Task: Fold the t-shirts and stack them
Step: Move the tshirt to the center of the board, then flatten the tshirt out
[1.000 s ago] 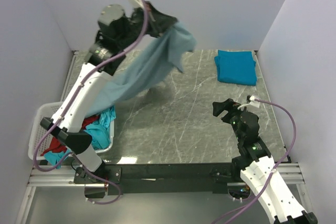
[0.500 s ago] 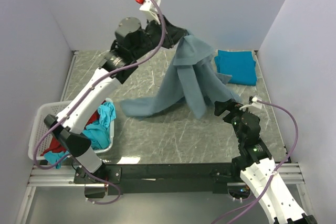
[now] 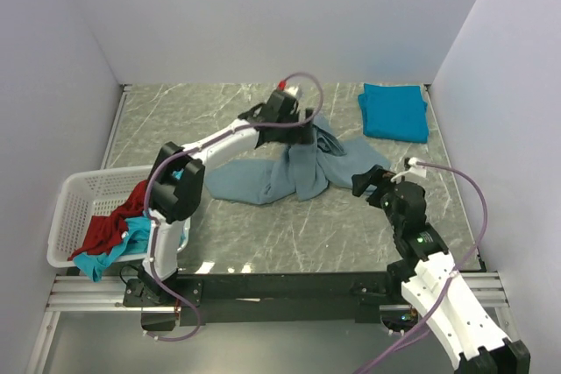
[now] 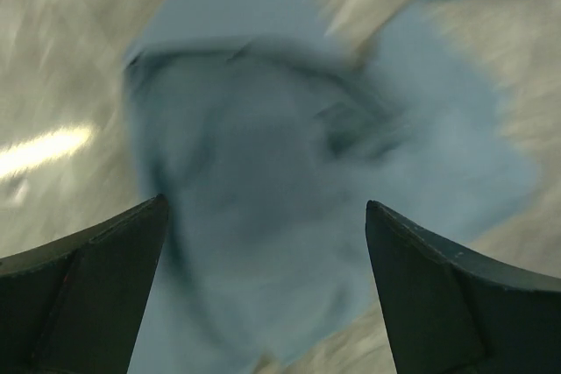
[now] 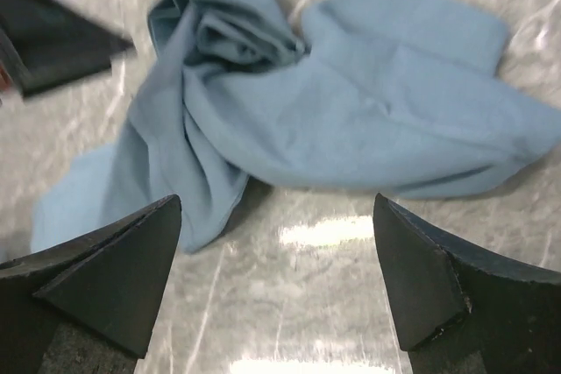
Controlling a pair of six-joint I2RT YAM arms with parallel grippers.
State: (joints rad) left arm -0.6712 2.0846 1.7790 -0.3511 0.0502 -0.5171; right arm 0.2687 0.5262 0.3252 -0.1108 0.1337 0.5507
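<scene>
Top external view: at lower left, a white basket (image 3: 63,216) holds a red shirt (image 3: 110,227). At lower right the right gripper (image 3: 366,183) is wide open and empty, just beside a crumpled grey-blue shirt (image 3: 254,183) at mid-frame. The left gripper (image 3: 302,135) hovers over it, jaws spread, holding nothing. A folded teal shirt (image 3: 394,111) lies at upper right. Risk: pinching several bunched layers together would likely leave the shirt twisted, not flat.

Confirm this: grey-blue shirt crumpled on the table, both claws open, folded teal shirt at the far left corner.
Wrong corner: the top view shows the folded teal shirt at the far right. The grey-blue shirt does lie crumpled on the table, left claw and right claw open.
</scene>
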